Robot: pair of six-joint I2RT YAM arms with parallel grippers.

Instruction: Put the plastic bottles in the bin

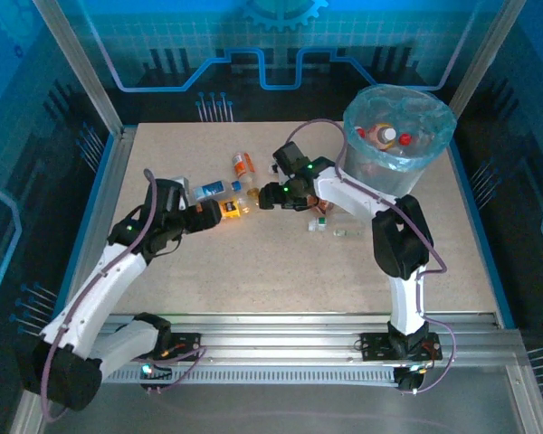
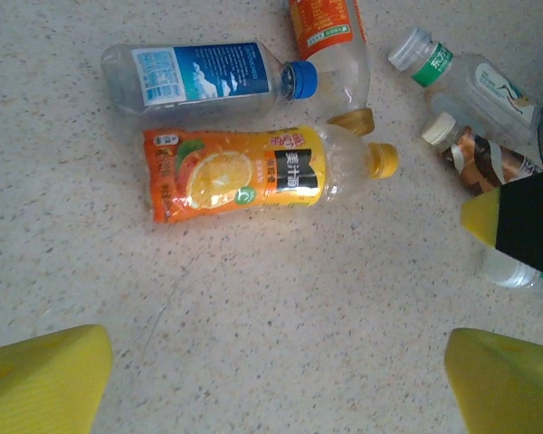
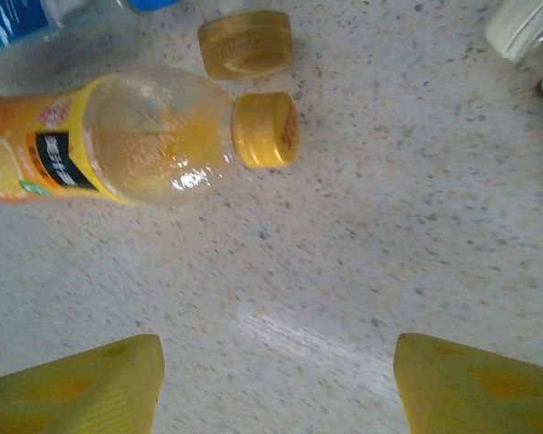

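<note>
Bin: a round grey bin lined with a translucent light-blue bag [image 1: 434,140] is placed at the far right of the speckled beige table [image 1: 253,271].
Binned: several capped bottles [image 1: 386,136] are seen inside the bin; red and white caps are visible.
Loose cluster: the remaining bottles are laid flat mid-table, left of the bin.
Juice bottle: an orange-labelled clear plastic bottle with a yellow cap [image 2: 244,176] [image 3: 118,145] is lying on its side between the two grippers, touched by neither.
Water bottle: a blue-labelled clear bottle with a blue cap [image 2: 199,77] is lying just beside the juice bottle, on its far side.
Others: a red-orange-labelled bottle with a gold cap [image 2: 330,36], a green-labelled clear bottle [image 2: 462,81] and a brown-labelled bottle with a cream cap [image 2: 484,158] are grouped close by.
Left gripper [image 1: 219,211] [image 2: 271,389]: yellow fingers are spread wide and nothing is held; it is aimed at the juice bottle's label end.
Right gripper [image 1: 268,196] [image 3: 276,389]: fingers are parted and nothing is held; it is positioned at the juice bottle's cap end.
</note>
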